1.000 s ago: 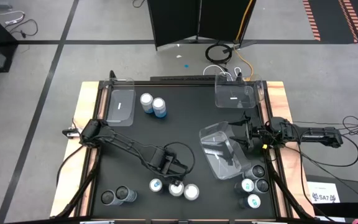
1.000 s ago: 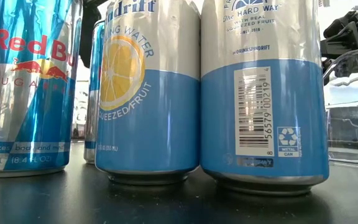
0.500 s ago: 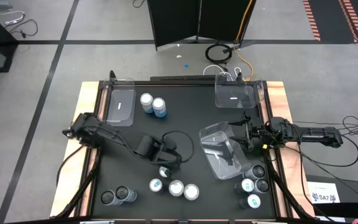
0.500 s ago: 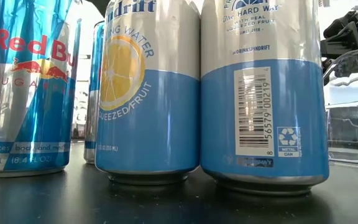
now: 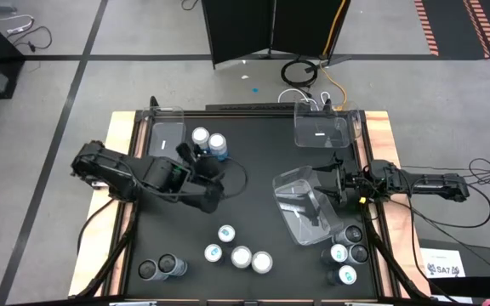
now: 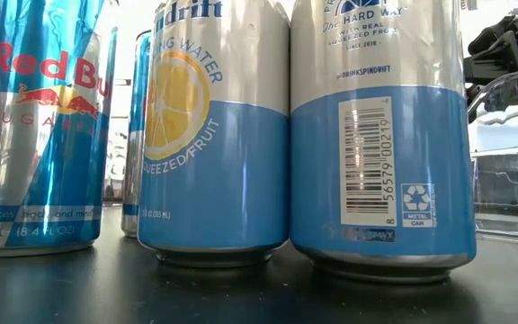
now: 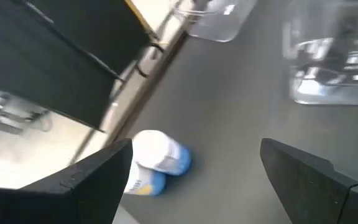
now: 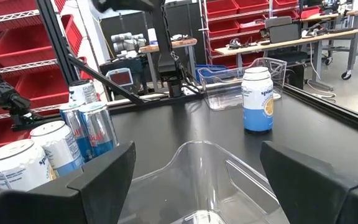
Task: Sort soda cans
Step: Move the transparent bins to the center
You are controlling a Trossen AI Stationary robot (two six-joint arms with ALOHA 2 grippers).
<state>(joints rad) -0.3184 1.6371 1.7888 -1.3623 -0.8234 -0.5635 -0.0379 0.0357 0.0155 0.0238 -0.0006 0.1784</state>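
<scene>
In the high view two white-topped blue cans [image 5: 209, 143] stand near the far-left clear bin [image 5: 167, 140]. My left gripper [image 5: 201, 160] hovers open just near of them; its wrist view shows them [image 7: 160, 158] between the open fingers, untouched. Three white-topped cans [image 5: 242, 257] stand in a row by the near edge, one more [image 5: 225, 232] just behind. Two dark cans [image 5: 158, 268] sit near-left, several cans [image 5: 347, 253] near-right. My right gripper [image 5: 334, 183] is open at the right side of the middle clear bin [image 5: 300, 204]. My right gripper's open fingers [image 8: 104, 174] stand on either side of the middle clear bin's curved end wall [image 8: 197, 149], coming level from the table's right. Whether a finger touches the wall, I cannot tell.
A third clear bin [image 5: 321, 127] sits at the far-right corner. The low view is filled by a Red Bull can [image 6: 43, 126] and two Spindrift cans [image 6: 214, 135]. Bare black tabletop [image 5: 253, 157] lies between the bins. Cables trail on the floor beyond the far edge.
My left arm has drawn back from the row of cans at the near edge and swung toward the far-left, ending beside the two cans by the left bin. One white-topped can now stands alone where the gripper was.
</scene>
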